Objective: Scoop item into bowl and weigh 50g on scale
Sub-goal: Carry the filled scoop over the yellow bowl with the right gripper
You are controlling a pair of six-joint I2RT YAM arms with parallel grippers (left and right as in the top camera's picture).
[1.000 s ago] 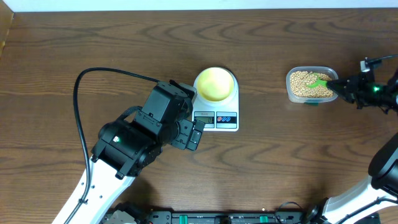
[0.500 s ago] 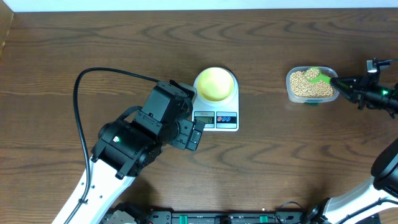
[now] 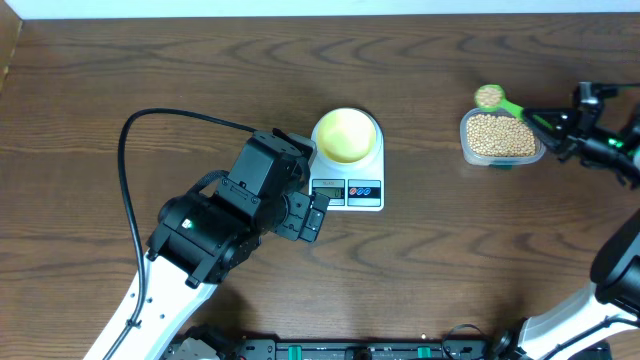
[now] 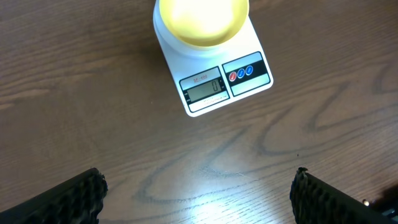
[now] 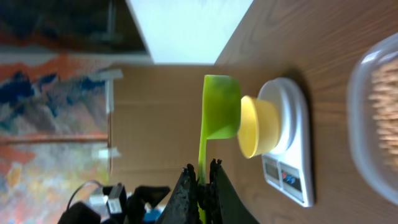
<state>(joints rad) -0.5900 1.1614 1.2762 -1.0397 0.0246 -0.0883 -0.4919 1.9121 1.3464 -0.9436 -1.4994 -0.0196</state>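
The pale yellow bowl [image 3: 346,134] sits on the white scale [image 3: 347,190], whose display and three buttons face front; both show in the left wrist view, bowl [image 4: 200,22] and scale [image 4: 217,87]. My right gripper [image 3: 548,125] is shut on the handle of a green scoop [image 3: 490,97] filled with tan beans, raised just above the far left corner of the clear tub of beans [image 3: 500,136]. In the right wrist view the scoop [image 5: 219,115] stands ahead of the gripper [image 5: 204,177]. My left gripper [image 3: 312,215] is open and empty, left of the scale's front.
A black cable [image 3: 150,125] loops from the left arm over the table. The clear tub [image 5: 376,118] shows at the right edge of the right wrist view. The table's far edge meets a white wall.
The scoop was down in the tub's beans; now it has lifted out, loaded with beans, and moved left and back above the tub's corner. The left arm has not moved.
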